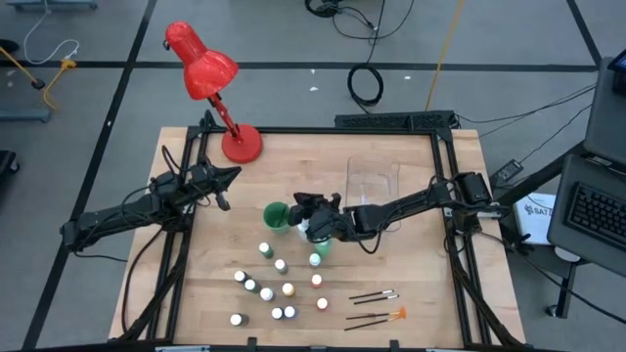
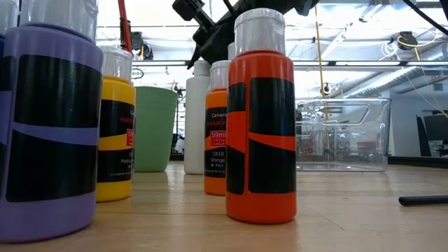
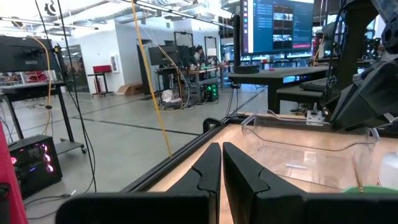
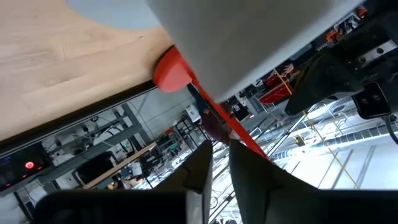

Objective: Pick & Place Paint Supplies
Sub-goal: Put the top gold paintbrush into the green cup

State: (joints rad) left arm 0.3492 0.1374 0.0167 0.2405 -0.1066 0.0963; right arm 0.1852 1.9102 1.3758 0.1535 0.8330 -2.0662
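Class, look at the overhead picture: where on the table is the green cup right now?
In the high view the green cup stands near the table's middle, just left of the right gripper and left of the clear tray.

In the low view the purple bottle [image 2: 45,119] is cut off by the picture's left edge and its cap by the top, and it hides part of the yellow bottle [image 2: 115,129] behind it. The orange bottle [image 2: 260,119] in front covers much of a smaller orange bottle [image 2: 217,129], whose label print can be read only in part. A dark brush handle [image 2: 423,200] runs out of the right edge. From above, the right gripper [image 1: 311,217] hides the bottle under it, so whether it holds anything cannot be told. In the right wrist view a pale blurred shape [image 4: 249,43] fills the upper part, unidentifiable. The green cup [image 3: 373,189] barely shows in the left wrist view.
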